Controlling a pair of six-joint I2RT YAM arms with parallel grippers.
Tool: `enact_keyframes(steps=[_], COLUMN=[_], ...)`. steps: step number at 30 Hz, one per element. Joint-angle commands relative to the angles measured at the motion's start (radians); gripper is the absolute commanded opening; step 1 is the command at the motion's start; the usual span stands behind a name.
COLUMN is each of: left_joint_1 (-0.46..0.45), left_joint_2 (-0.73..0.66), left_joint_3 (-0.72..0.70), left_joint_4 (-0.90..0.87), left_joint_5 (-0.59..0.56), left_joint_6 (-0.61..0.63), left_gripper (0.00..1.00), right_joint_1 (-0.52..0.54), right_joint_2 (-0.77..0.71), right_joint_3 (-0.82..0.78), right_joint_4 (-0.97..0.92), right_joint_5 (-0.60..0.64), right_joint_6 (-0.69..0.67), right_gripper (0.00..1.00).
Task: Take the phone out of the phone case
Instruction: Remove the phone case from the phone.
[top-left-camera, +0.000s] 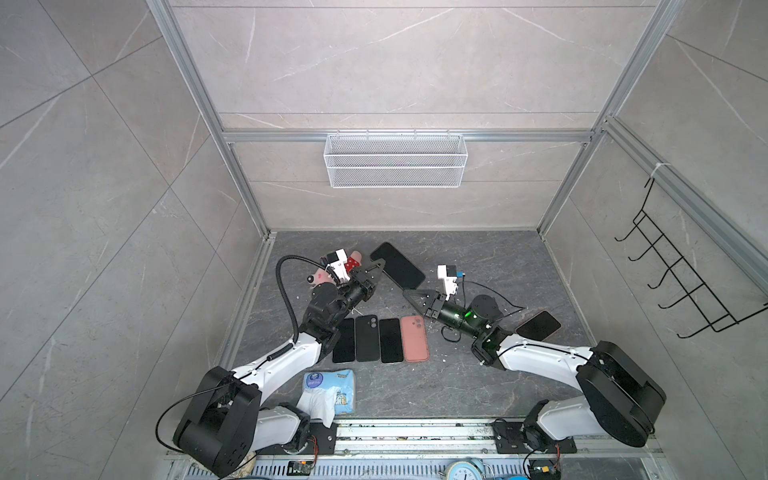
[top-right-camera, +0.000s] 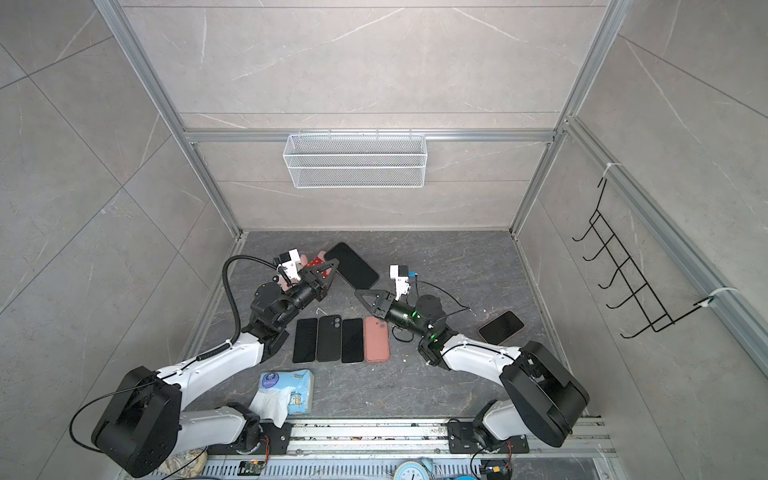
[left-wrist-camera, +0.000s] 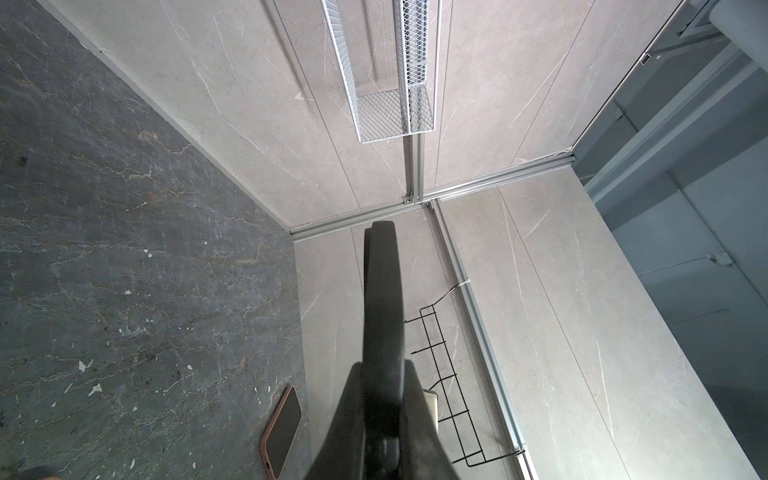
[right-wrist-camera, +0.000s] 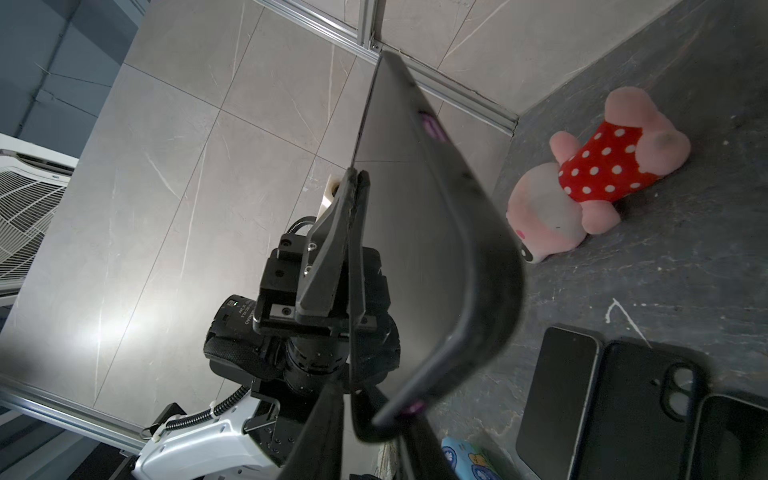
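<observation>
Black phone (top-left-camera: 397, 266) in left hand (top-left-camera: 380, 264)

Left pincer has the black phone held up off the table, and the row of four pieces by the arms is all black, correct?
Not all black: a pink piece sits at the end nearest the right arm, clear in both top views. The rest holds: the left pincer grips the black phone up off the table.
</observation>
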Motion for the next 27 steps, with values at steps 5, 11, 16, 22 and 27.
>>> enact_keyframes(steps=[5,11,16,22,27], left_joint_1=[-0.008,-0.011,-0.016,-0.033,-0.048], left_joint_2=[-0.001,-0.008,-0.027,-0.021,0.011], left_joint_3=[0.021,0.031,0.070,0.135,0.161], left_joint_4=[0.119,0.096,-0.020,-0.128,-0.133], left_joint_5=[-0.017,-0.016,0.002,0.072,0.115], left_joint_6=[-0.017,-0.020,-0.061,-0.104,-0.141], left_gripper=[0.00,0.00,0.00,0.00,0.00], right_joint_1=[0.003,0.003,0.004,0.006,0.005], right_joint_2=[0.017,0.010,-0.039,-0.142,-0.174], right_joint_3=[0.030,0.038,0.067,0.125,0.187], right_joint_4=[0.038,-0.008,-0.248,-0.588,-0.713], right_joint_5=[-0.011,-0.019,-0.003,0.138,0.249], right_joint_6=[0.001,-0.043,-0.236,-0.521,-0.678], right_gripper=[0.11,0.00,0.00,0.00,0.00])
